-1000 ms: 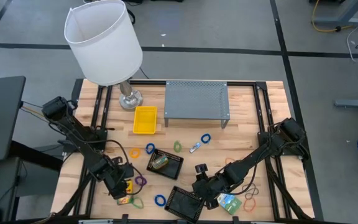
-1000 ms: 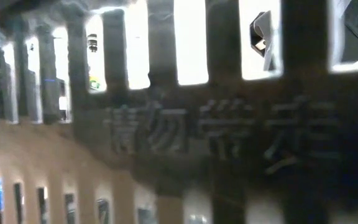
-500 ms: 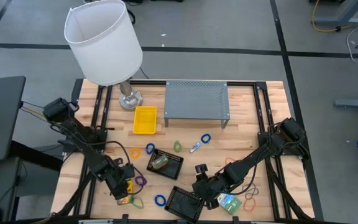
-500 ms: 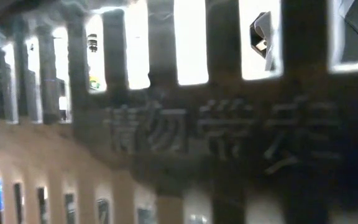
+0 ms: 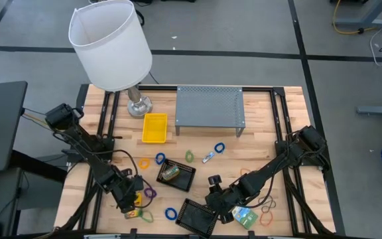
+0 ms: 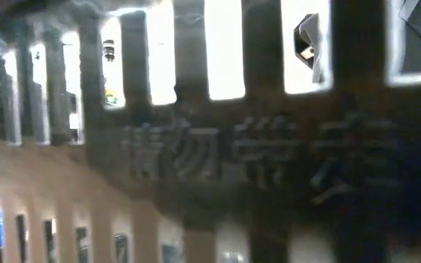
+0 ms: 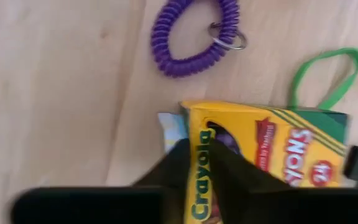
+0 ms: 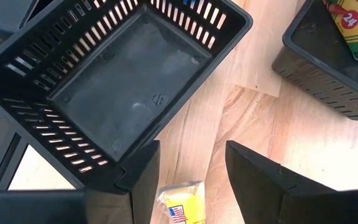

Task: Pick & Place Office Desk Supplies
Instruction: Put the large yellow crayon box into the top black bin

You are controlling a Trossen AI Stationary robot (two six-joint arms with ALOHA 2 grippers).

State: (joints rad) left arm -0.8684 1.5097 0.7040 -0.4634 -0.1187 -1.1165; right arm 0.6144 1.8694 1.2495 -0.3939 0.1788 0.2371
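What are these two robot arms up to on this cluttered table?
They are sorting office supplies. The left gripper has its fingers around the edge of a yellow Crayola crayon box lying on the wooden table, beside a purple coil wristband. The right gripper hangs open by an empty black slotted basket, holding nothing.

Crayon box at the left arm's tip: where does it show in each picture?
High view: crayon box, lower left of centre.
Low view: not visible.
Left wrist view: lower middle.
Right wrist view: not in it.
Shared landmark: purple coil beside it.
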